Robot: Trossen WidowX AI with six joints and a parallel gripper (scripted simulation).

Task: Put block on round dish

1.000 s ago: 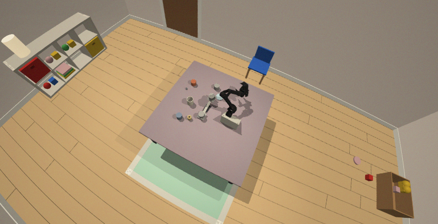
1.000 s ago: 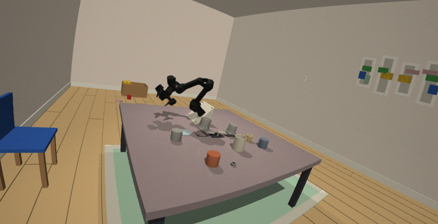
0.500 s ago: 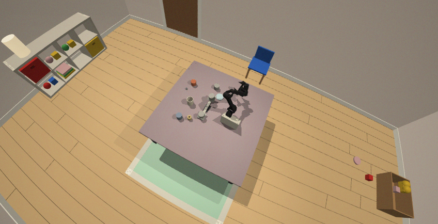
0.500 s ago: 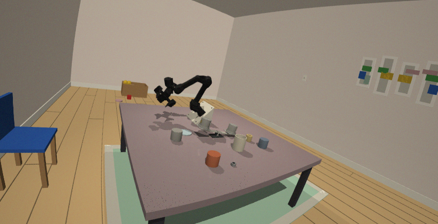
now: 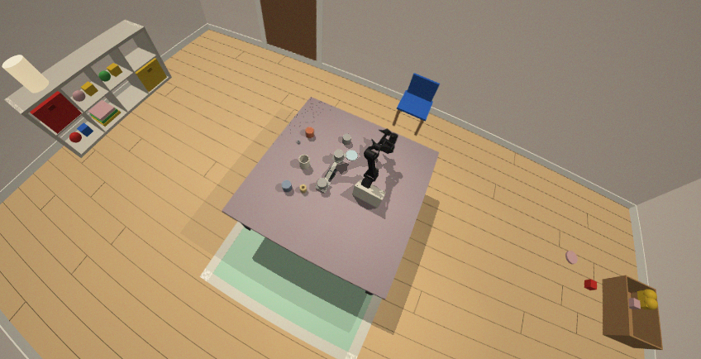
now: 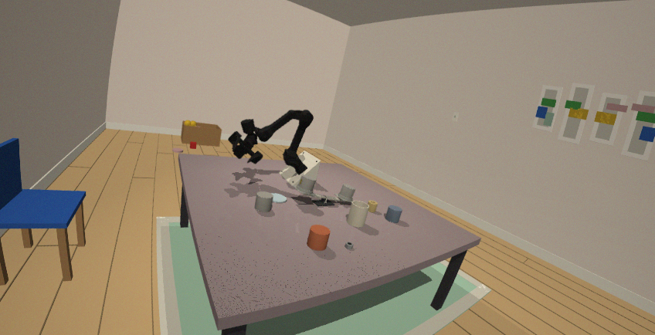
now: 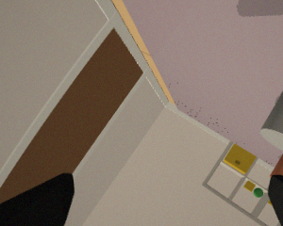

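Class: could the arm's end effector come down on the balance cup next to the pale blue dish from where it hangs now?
Probably yes: the open, empty end effector hangs high, with nothing above that cup.

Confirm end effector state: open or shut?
Open. The end effector hangs above the table with fingers spread to the wrist view's edges, nothing between them.

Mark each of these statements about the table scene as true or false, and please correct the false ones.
1. The gripper is closed on a cup. False: it is open, empty and raised above the table.
2. Both balance cups, one and the other, stand on the balance. True.
3. A grey cup covers the round dish. False: the grey cup stands beside the dish.
4. An orange cylinder stands on the table. True.
5. The blue chair stands on the table. False: it stands on the floor.
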